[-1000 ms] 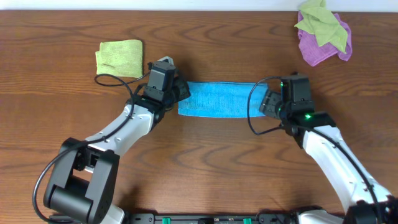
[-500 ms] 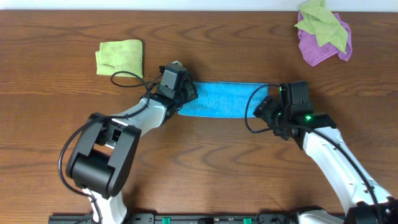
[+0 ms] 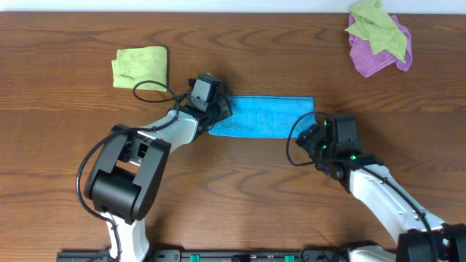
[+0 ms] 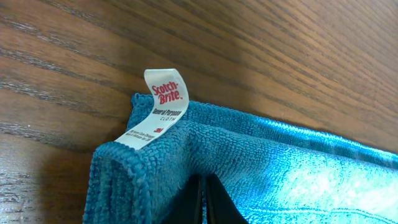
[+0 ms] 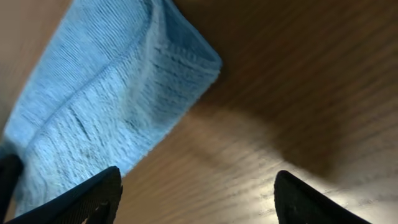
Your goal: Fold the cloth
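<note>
Cloth (image 3: 263,116): sky-blue, folded into a long strip, lying flat mid-desk (image 3: 240,189).
Tag (image 4: 160,107): white Scotch-Brite label at the cloth's left corner.
Left tool (image 4: 204,190): fingers pinched together on the cloth's left end.
Right tool (image 5: 199,196): spread wide, gripping nothing, just off the right end.

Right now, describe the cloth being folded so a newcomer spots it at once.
On the wooden table, look at the centre. The cloth is a long sky-blue strip with a white tag at its left end, unlike the green cloth and the green-and-purple pile.
</note>
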Available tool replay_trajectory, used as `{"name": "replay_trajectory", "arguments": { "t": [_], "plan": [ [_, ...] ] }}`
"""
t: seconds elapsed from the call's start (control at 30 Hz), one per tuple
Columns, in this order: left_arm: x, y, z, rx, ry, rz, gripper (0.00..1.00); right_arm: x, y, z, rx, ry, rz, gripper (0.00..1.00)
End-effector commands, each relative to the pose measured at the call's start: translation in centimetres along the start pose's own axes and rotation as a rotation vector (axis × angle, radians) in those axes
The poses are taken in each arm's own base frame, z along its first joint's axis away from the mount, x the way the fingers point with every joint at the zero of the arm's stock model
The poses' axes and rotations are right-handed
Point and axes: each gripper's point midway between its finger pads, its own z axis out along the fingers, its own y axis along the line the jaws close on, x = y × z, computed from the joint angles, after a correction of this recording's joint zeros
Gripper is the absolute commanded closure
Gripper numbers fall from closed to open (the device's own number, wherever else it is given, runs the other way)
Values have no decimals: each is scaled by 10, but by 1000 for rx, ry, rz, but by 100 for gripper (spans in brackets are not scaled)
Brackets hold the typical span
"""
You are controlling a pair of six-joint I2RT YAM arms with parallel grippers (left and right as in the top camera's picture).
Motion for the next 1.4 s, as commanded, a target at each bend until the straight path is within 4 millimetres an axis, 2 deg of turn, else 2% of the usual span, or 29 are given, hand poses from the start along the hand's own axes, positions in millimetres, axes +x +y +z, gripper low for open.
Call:
{"name": "replay_trajectory", "arguments": {
  "t": [0.0,0.2,0.43,0.63,0.77,0.9,0.93,1.13,1.37],
  "plan": [
    [0,5,5,-24,-2,6,94,-4,-8,9,24,-24,30,22],
    [0,5,4,-25,0,6,94,-10,-4,37,0,-44,28,25],
    [0,5,5,-25,1,6,94,-13,-7,56,3,-63,28,29],
    [0,5,4,-25,0,6,94,-20,-9,68,3,-105,26,42],
    [0,6,4,-26,0,12,94,-27,-3,73,-22,-137,-46,63],
    [-1,6,4,-27,-1,30,94,-36,7,72,-49,-184,-157,96],
    [-1,6,4,-28,-1,32,94,-38,11,71,-59,-191,-199,99],
    [-1,7,4,-29,1,32,94,-32,38,63,-139,-155,-340,99],
    [3,10,4,-41,14,30,94,-24,83,30,-165,-181,-540,99]
  ]
}}
